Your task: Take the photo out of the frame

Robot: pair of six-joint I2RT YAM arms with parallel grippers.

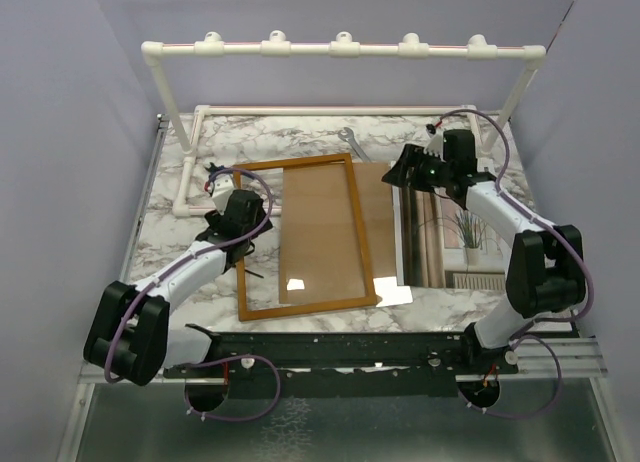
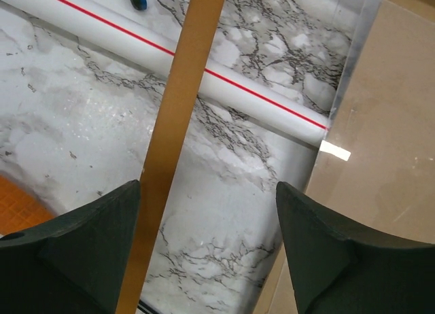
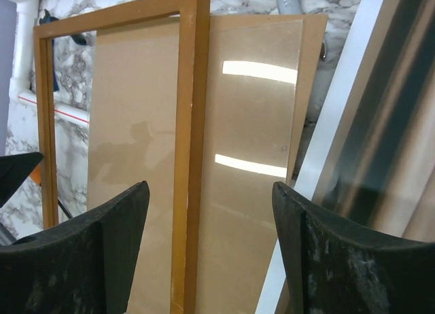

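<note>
Top external view: the frame (image 1: 293,163) lies flat on the marble table (image 1: 180,232), its orange-brown border enclosing a strip of bare marble on the left and part of a brown board (image 1: 315,232) on the right. The board is not seated in the border. It runs out beneath the right rail and onward toward the photo (image 1: 437,247). The photo lies outside the frame, on the table just to the right of the board, showing curtains and a potted plant, with the right arm reaching over its far end. A white pipe rack (image 1: 340,50) stands along the back of the table.

The left wrist view shows what the overhead one cannot: the left claw (image 2: 207,212) spread wide with nothing between its fingers. Below it, the frame's rail crosses a red-striped white pipe (image 2: 258,100) lying on the marble. The clear edge of a glossy sheet (image 2: 343,76) over the board shows at the right.

The right wrist view shows the right claw (image 3: 211,198) also wide and empty. It looks down on the frame's rail lying over the board, with ceiling lights mirrored in the glossy sheet. The photo is blurred at the right edge.
</note>
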